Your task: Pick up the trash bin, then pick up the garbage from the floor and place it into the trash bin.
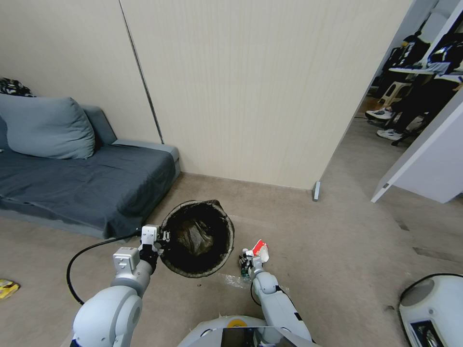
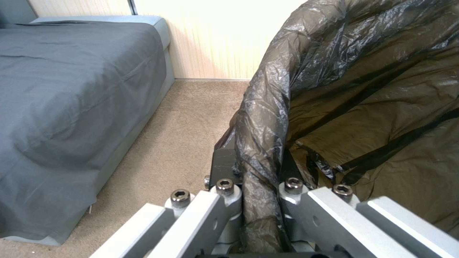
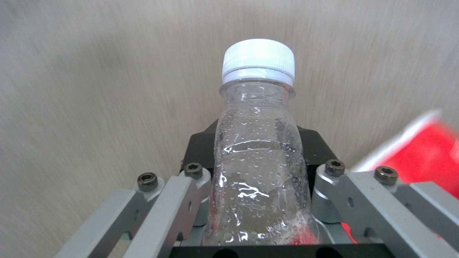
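The trash bin [image 1: 197,243], round with a dark liner bag, is held at its rim by my left gripper [image 1: 161,238]; its mouth faces up toward the head camera. In the left wrist view the left gripper [image 2: 260,200] is shut on the bag-covered rim of the trash bin [image 2: 358,107]. To the bin's right, low over the floor [image 1: 313,250], my right gripper [image 1: 248,260] is shut on a small clear plastic bottle [image 3: 258,150] with a white cap. A red-and-white wrapper [image 1: 260,248] lies right beside that gripper, its red face [image 3: 425,150] close by in the right wrist view.
A grey sofa [image 1: 82,183] with a cushion stands at the left against the beige wall [image 1: 251,96]. A yellow wrapper [image 1: 7,287] lies on the carpet at the far left. An open doorway and white door [image 1: 424,164] are at the right. A white machine [image 1: 431,308] sits at lower right.
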Robot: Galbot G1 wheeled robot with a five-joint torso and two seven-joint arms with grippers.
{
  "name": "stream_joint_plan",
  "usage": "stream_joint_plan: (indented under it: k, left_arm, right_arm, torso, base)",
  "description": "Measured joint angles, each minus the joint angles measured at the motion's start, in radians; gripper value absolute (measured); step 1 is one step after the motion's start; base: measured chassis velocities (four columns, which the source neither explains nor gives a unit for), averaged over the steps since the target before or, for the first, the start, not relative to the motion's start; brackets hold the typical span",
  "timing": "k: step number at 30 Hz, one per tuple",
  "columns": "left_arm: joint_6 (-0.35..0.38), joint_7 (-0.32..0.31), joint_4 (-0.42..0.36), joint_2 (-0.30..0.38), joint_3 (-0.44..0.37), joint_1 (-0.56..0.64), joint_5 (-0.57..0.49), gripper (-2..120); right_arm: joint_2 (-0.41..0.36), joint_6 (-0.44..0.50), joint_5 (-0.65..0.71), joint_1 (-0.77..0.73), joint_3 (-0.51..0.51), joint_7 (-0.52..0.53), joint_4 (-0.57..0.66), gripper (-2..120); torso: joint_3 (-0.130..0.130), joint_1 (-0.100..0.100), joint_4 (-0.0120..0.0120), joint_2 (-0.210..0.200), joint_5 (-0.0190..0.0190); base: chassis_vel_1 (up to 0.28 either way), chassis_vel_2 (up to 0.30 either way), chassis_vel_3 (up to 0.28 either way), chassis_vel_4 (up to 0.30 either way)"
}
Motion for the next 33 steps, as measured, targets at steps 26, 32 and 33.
stream_joint_plan:
  k: [26, 32, 33]
  left_arm:
    - [0.020, -0.004, 0.004, 0.009, 0.014, -0.007, -0.025, 1]
    - [0.028, -0.006, 0.007, 0.015, 0.020, -0.007, -0.024, 1]
    - [0.030, -0.006, 0.008, 0.017, 0.020, -0.007, -0.023, 1]
  right_arm:
    - [-0.221, -0.148, 0.270, 0.014, -0.036, 0.072, 0.712, 27]
    - [-0.255, -0.179, 0.390, 0.059, -0.061, 0.074, 0.807, 27]
    - [-0.261, -0.183, 0.416, 0.070, -0.061, 0.074, 0.824, 27]
  torso:
    - [0.000, 0.000, -0.0003, 0.000, -0.0005]
    - [0.000, 0.000, -0.0002, 0.000, -0.0005]
    - [0.000, 0.000, -0.0002, 0.000, -0.0005]
  base:
    - [0.000, 0.000, 0.000, 0.000]
    - [0.000, 0.000, 0.000, 0.000]
    - [0.000, 0.000, 0.000, 0.000]
